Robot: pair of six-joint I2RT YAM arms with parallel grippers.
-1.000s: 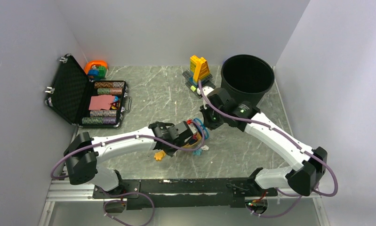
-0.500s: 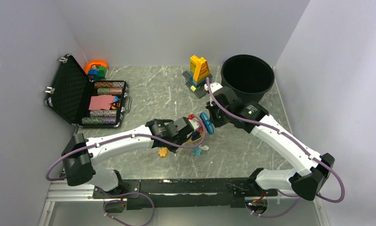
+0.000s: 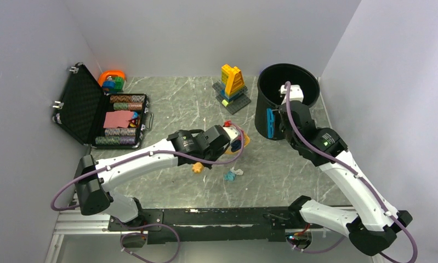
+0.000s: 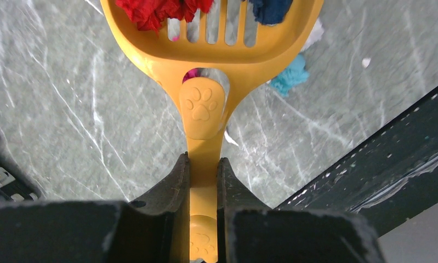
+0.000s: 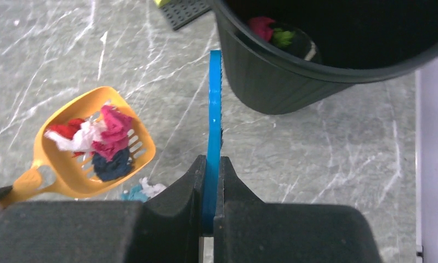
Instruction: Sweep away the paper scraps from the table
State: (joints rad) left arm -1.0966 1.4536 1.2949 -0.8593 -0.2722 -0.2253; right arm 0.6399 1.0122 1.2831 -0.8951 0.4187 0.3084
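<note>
My left gripper [image 3: 219,141] is shut on the handle of a yellow-orange slotted scoop [image 3: 239,141], also seen in the left wrist view [image 4: 205,49]. The scoop carries red, pink, white and dark blue paper scraps [image 5: 109,137] and is held a little above the table [image 3: 178,109]. A teal scrap [image 3: 228,176] and a white scrap [image 3: 237,171] lie on the table below it. My right gripper [image 3: 277,121] is shut on a blue brush [image 5: 214,109], held upright against the wall of the black bucket [image 3: 260,104]. Red and green scraps [image 5: 263,24] lie inside the bucket.
An open black case [image 3: 79,104] with poker chips sits at the left, with an orange-green toy [image 3: 111,79] behind it. The yellow toy brick build [image 3: 231,82] stands left of the bucket. A black rail [image 4: 381,159] runs along the near edge. A small orange piece [image 3: 196,167] shows below my left wrist.
My right gripper has carried the blue brush away from the scoop, right and back to the bucket's side. My left gripper has moved the loaded scoop slightly right and back.
</note>
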